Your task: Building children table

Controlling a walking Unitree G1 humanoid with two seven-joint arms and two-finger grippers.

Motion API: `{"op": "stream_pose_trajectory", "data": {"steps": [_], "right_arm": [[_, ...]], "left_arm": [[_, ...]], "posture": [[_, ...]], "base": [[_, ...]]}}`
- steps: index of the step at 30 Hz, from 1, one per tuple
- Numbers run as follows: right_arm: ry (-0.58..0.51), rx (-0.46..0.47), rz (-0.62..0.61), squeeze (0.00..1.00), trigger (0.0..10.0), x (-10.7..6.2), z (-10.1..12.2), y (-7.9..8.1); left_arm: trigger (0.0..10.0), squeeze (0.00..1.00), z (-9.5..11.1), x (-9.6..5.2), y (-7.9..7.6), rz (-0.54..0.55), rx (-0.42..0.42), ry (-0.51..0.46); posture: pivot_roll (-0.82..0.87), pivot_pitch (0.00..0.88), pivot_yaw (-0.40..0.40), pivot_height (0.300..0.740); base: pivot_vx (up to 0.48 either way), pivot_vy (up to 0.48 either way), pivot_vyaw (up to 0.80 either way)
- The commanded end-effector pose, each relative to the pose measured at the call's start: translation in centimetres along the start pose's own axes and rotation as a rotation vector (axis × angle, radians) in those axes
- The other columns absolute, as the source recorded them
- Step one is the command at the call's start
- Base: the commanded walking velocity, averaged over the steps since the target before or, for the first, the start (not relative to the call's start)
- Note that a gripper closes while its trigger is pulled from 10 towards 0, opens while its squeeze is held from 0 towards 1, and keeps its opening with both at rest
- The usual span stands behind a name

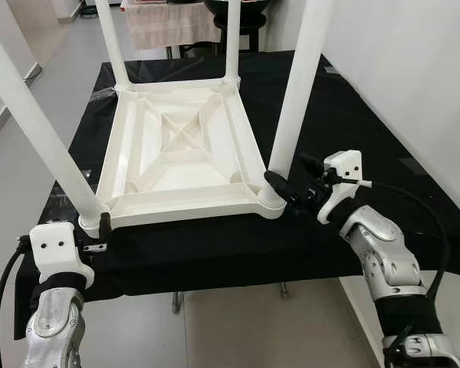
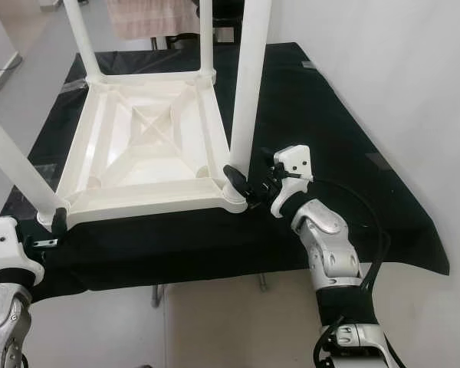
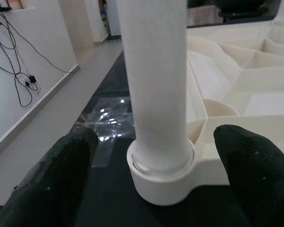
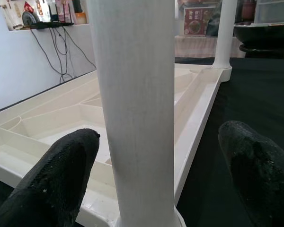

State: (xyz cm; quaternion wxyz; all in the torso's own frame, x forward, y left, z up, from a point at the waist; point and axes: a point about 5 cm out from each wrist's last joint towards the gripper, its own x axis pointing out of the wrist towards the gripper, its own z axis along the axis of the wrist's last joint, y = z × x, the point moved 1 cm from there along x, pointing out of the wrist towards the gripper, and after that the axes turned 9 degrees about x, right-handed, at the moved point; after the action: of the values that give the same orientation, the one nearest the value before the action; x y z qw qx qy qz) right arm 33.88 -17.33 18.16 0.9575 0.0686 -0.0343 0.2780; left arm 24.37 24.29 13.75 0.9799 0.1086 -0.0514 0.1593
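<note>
A white plastic children's table (image 1: 184, 153) lies upside down on a black-covered worktable (image 1: 353, 115), with its legs pointing up. My left gripper (image 1: 103, 225) is open at the socket of the near-left leg (image 1: 38, 130). In the left wrist view that leg (image 3: 156, 85) stands between the two black fingers (image 3: 57, 179), with gaps on both sides. My right gripper (image 1: 280, 188) is open at the base of the near-right leg (image 1: 299, 84). In the right wrist view this leg (image 4: 137, 104) rises between the spread fingers (image 4: 57, 175). The two far legs stand in the back corners.
A white wall (image 1: 414, 69) runs along the right side of the worktable. Behind it stand a cloth-draped piece (image 1: 169, 27) and a dark round stool (image 1: 238, 9). Grey floor (image 1: 54, 69) lies to the left. The worktable's front edge is just before my arms.
</note>
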Motion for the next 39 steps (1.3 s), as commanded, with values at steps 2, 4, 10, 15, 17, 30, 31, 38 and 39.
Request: {"op": "stream_pose_trajectory", "data": {"steps": [2, 4, 10, 15, 17, 30, 31, 38, 39], "right_arm": [[0.004, -0.003, 0.008, 0.00, 10.0, 0.3, 0.0, 0.3], [0.005, -0.001, 0.010, 0.00, 10.0, 0.4, -0.2, 0.5], [0.020, 0.004, 0.012, 0.00, 10.0, 0.3, -0.9, 0.7], [0.080, 0.001, 0.048, 0.00, 10.0, -0.8, -2.1, 0.7], [0.106, -0.002, 0.076, 0.00, 10.0, -1.4, -2.6, 0.8], [0.255, 0.116, 0.412, 0.00, 10.0, -7.6, -3.3, 2.5], [0.255, 0.116, 0.412, 0.00, 10.0, -7.6, -3.3, 2.5], [0.279, 0.265, 0.612, 0.00, 10.0, -9.5, -2.1, 4.7], [0.279, 0.265, 0.612, 0.00, 10.0, -9.5, -2.1, 4.7]], "left_arm": [[10.0, 0.00, -0.2, 0.2, 0.7, 0.029, 0.005, -0.003], [10.0, 0.00, 0.0, 0.3, 0.6, 0.027, 0.005, -0.009], [10.0, 0.00, 0.7, 0.2, -1.2, -0.083, 0.023, -0.031], [10.0, 0.00, 0.9, -1.1, -4.3, -0.344, 0.018, -0.039], [10.0, 0.00, 1.0, -1.6, -5.0, -0.412, 0.013, -0.039], [10.0, 0.00, 2.3, -3.0, -6.1, -0.659, -0.089, -0.047], [10.0, 0.00, 2.3, -3.0, -6.1, -0.659, -0.089, -0.047], [10.0, 0.00, 3.1, -5.2, -5.0, -0.932, -0.256, -0.004], [10.0, 0.00, 3.1, -5.2, -5.0, -0.932, -0.256, -0.004]], "posture": [[0.08, 0.102, -0.019, 0.740], [0.08, 0.103, -0.021, 0.740], [0.09, 0.104, -0.020, 0.740], [0.09, 0.104, -0.021, 0.740], [0.09, 0.105, -0.019, 0.740], [0.08, 0.104, -0.009, 0.740], [0.08, 0.104, -0.009, 0.740], [0.08, 0.103, -0.007, 0.740], [0.08, 0.103, -0.007, 0.740]], "base": [[0.000, 0.000, 0.00], [0.000, 0.000, 0.00], [0.000, 0.000, 0.00], [0.000, 0.000, 0.00], [0.000, 0.000, 0.00], [0.000, 0.000, 0.00], [0.000, 0.000, 0.00], [0.000, 0.000, 0.00], [0.000, 0.000, 0.00]]}}
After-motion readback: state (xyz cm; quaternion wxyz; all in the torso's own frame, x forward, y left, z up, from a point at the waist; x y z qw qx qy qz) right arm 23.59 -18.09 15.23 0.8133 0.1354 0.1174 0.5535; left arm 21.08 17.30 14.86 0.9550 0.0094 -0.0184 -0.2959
